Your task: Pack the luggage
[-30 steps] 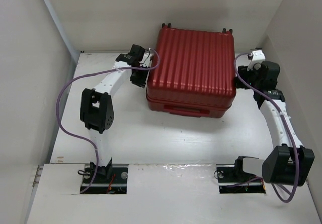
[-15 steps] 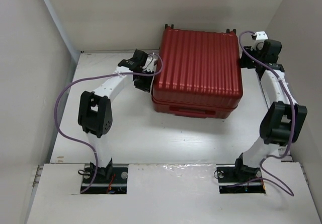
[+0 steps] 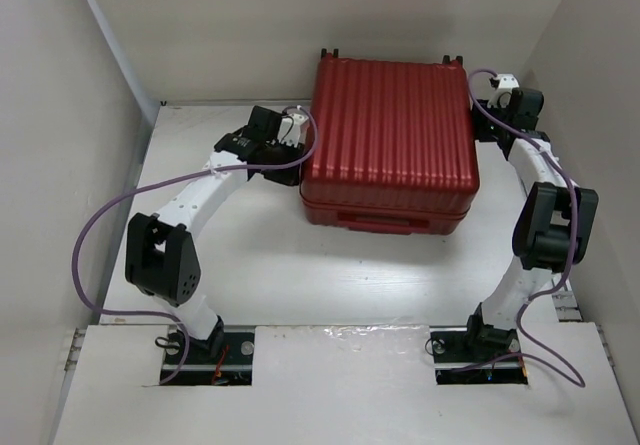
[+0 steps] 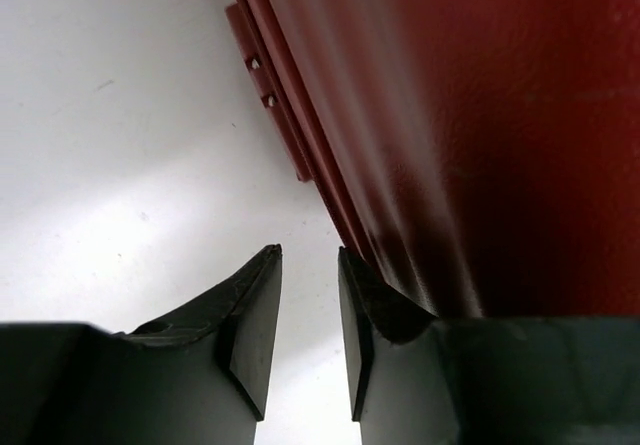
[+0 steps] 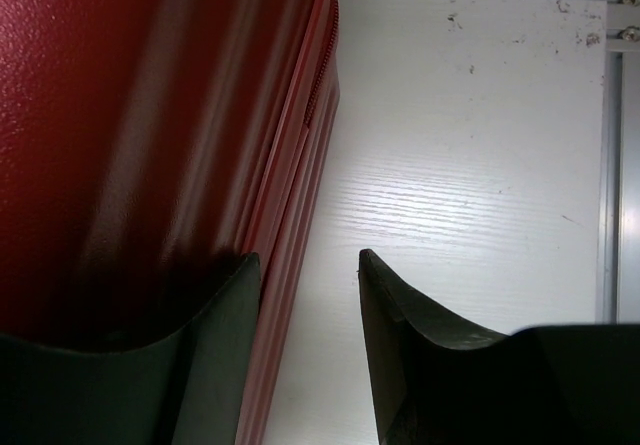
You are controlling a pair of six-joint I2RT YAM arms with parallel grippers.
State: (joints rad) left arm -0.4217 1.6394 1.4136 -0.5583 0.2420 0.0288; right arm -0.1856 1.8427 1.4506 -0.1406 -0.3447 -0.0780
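— Luggage (image 3: 390, 130) status?
— It lay shut on the worktop (image 3: 300, 265); left gripper (image 4: 308, 265) and right gripper (image 5: 308, 260) flanked its sides, both slightly parted, empty. Equal inward pressure was advisable to square it.

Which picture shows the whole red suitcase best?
The top view: the whole closed suitcase shows, ribbed lid and all. Both wrist views catch only a close-up strip of its red side.

One camera looks down from above the suitcase (image 3: 390, 135); both wrist cameras sit close against its opposite sides.
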